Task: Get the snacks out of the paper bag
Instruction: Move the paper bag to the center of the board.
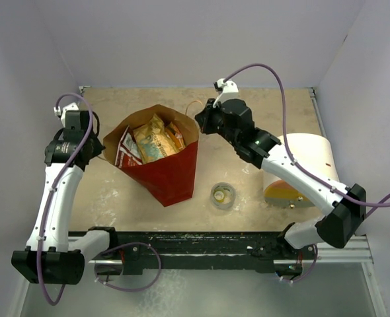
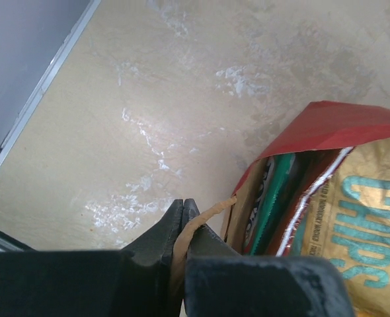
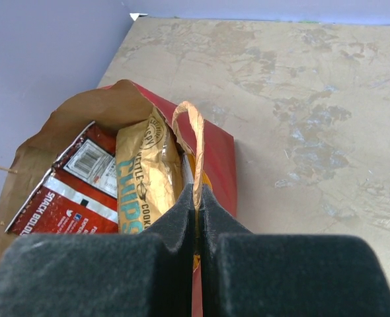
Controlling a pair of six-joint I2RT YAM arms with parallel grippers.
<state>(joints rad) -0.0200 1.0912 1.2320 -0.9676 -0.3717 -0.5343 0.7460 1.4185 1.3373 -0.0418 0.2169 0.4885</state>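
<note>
While the top view is showing the paper bag [image 1: 172, 175] resting on the table [image 1: 261, 112] between both arms with its mouth spread open, only the wrist views are revealing the grips. The left gripper [image 2: 183, 206] is pinching the left handle [image 2: 208, 212] tight, and the right gripper [image 3: 196, 195] is clamping the right handle [image 3: 196, 132]. A golden chips packet [image 3: 145, 178] and a red packet [image 3: 69, 198] are sitting inside the bag, just beyond the right fingertips.
</note>
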